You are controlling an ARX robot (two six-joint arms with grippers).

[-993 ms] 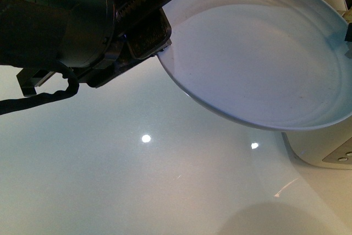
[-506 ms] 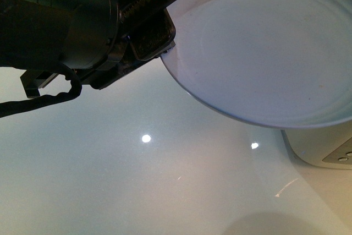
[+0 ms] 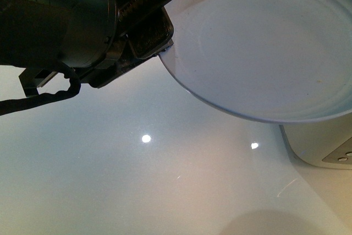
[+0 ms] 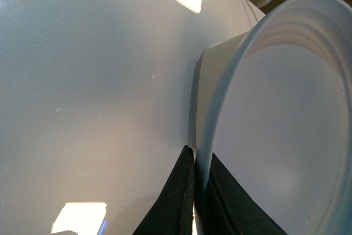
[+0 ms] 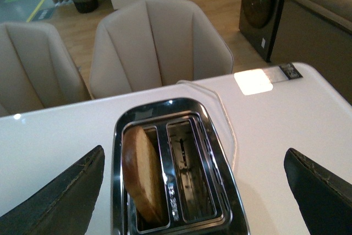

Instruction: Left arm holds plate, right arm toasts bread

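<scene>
From the front, my left arm (image 3: 55,20) fills the upper left corner, with its black cable (image 3: 38,100) looping below it. My left gripper (image 3: 165,17) is closed on the rim of the plate (image 3: 264,53): its two smooth black fingers pinch the rim from either face. The pale-blue plate hangs clear above the glossy white tabletop (image 3: 110,180) and is tilted, its hollow turned towards the camera. Nothing lies on it. Under its lower edge, towards the right edge of the tabletop, the white side of the toaster (image 3: 313,141) shows, with small buttons on a grey panel.

At my left wrist, my left gripper (image 4: 199,160) has its two black fingers pressed narrowly against either face of the plate (image 4: 275,136) rim, which stands between them. Past the rim I see a white flank of the toaster (image 4: 212,70), and beside it the bare tabletop (image 4: 82,81) with two bright reflections.

At my right wrist, my right gripper (image 5: 193,152) is spread wide and holds nothing; one finger sits at each lower corner of the picture, with the toaster (image 5: 176,213) between them and below. The bread (image 5: 140,174) stands on edge in one of the two chrome-framed slots, leaning a little, its rounded crust showing. The other slot is empty. A white cord (image 5: 220,103) runs from the toaster across the tabletop (image 5: 275,119) towards its far edge, where beige chairs (image 5: 159,42) stand.
</scene>
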